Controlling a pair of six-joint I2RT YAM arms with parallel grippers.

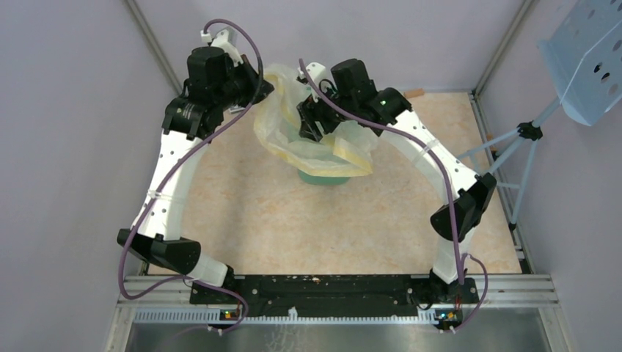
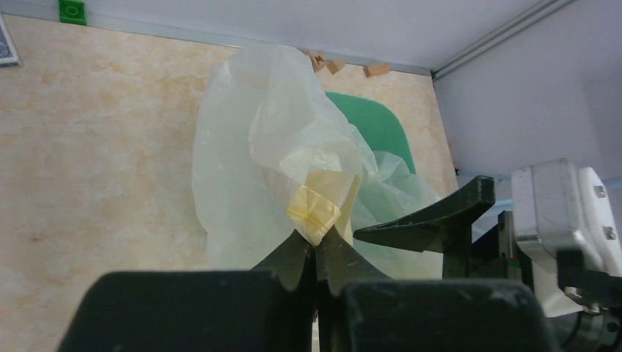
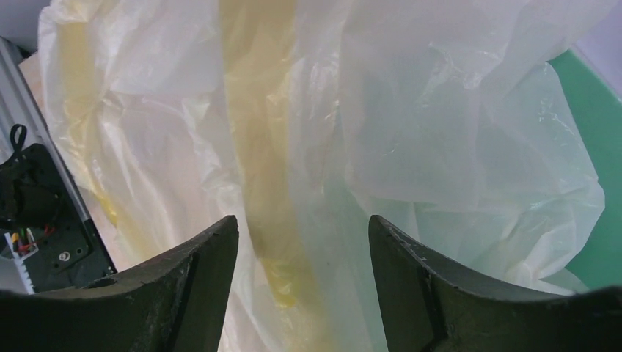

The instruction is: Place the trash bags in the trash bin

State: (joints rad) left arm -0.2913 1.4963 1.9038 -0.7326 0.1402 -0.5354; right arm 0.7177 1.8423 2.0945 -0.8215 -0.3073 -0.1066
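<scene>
Crinkly translucent pale-yellow plastic trash bag [image 1: 279, 128] heaped over a mint-green plastic bin [image 1: 323, 179].
Left claw [image 2: 317, 246] clenched on the bag's yellow rim; right claw [image 3: 302, 224] released, bag just ahead, bin beyond.

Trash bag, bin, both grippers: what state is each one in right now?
trash bag: crumpled, draped over the bin, yellow rim pinched
trash bin: upright, mostly hidden under the bag
left gripper: jaws shut on the bag's yellow rim
right gripper: jaws open, bag just ahead, not gripped
</scene>
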